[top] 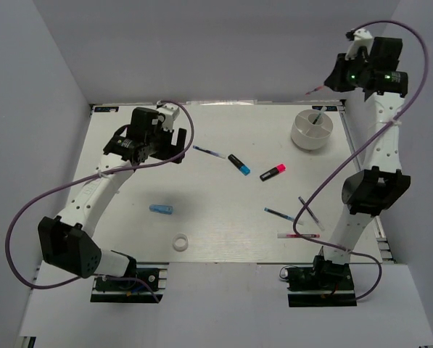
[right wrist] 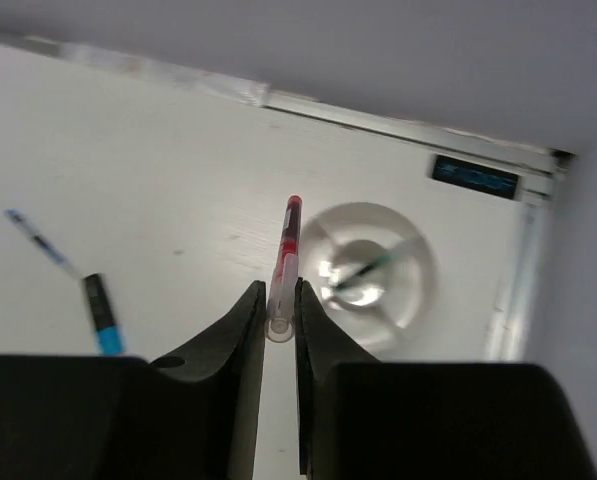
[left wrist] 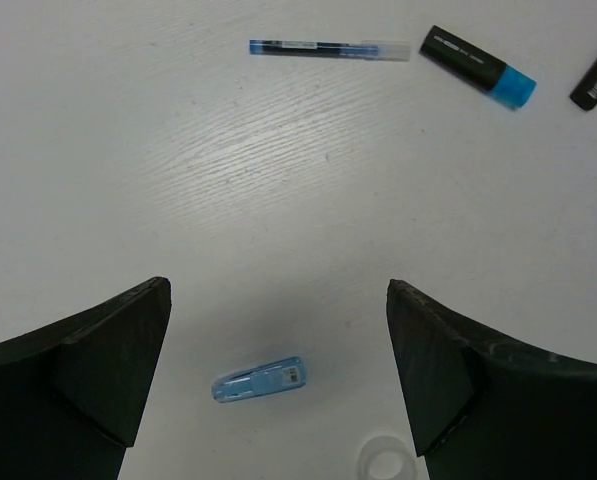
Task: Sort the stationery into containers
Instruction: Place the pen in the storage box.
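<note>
My right gripper (right wrist: 280, 300) is shut on a red pen (right wrist: 285, 255) and hangs high above the table, near the round white divided dish (right wrist: 408, 300); from above, this gripper (top: 333, 78) and its pen (top: 315, 89) sit beyond the dish (top: 301, 135). A dark pen (top: 319, 116) lies in the dish. My left gripper (left wrist: 278, 330) is open and holds nothing; below it lie the light-blue tube (left wrist: 260, 381) and the white tape ring (left wrist: 386, 462). A blue pen (left wrist: 328, 47), a blue-capped marker (left wrist: 478, 66) and a pink-capped marker (top: 273, 172) lie mid-table.
Near the right arm's base lie two more blue pens (top: 278, 213) (top: 310, 212) and a red pen (top: 296, 235). Grey walls close in the table on three sides. A purple cable loops over each arm.
</note>
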Tool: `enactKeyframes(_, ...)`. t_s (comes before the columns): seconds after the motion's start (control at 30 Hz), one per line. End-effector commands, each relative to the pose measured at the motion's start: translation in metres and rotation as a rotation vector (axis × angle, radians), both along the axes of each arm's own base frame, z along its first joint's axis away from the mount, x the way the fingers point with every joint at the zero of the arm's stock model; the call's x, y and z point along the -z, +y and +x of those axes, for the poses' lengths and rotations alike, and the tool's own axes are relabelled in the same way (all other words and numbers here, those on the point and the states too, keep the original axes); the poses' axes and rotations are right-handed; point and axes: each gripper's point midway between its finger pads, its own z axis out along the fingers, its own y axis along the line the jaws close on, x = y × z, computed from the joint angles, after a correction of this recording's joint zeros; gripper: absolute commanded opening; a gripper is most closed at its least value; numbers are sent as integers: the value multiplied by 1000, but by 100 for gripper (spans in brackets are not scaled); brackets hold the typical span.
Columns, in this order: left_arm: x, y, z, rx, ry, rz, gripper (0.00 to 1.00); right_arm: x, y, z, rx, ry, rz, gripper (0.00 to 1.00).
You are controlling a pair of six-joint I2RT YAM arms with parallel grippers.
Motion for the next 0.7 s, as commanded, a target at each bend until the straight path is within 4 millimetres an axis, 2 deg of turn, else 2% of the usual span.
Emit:
enactKeyframes(0.0, -20, -11, -12, 58, -44, -72, 98, 5, -68, 12, 189, -27, -210, 0)
enactKeyframes(0.07, -19, -11, -12, 61, -45, -66, 98, 10, -82, 16, 216, -44, -244, 0)
enactKeyframes(0.13, -16, -15, -13, 83, -36, -74, 98, 23, -86, 15, 205, -20, -248, 0)
enactKeyframes(0.27, -14, -23, -16, 121, -20, -104, 98, 43, -86, 14, 179, 48, -228, 0)
enactKeyframes(0.67, -5, -26, -16, 164, -8, -89, 98, 76, -82, 24, 156, 104, -216, 0)
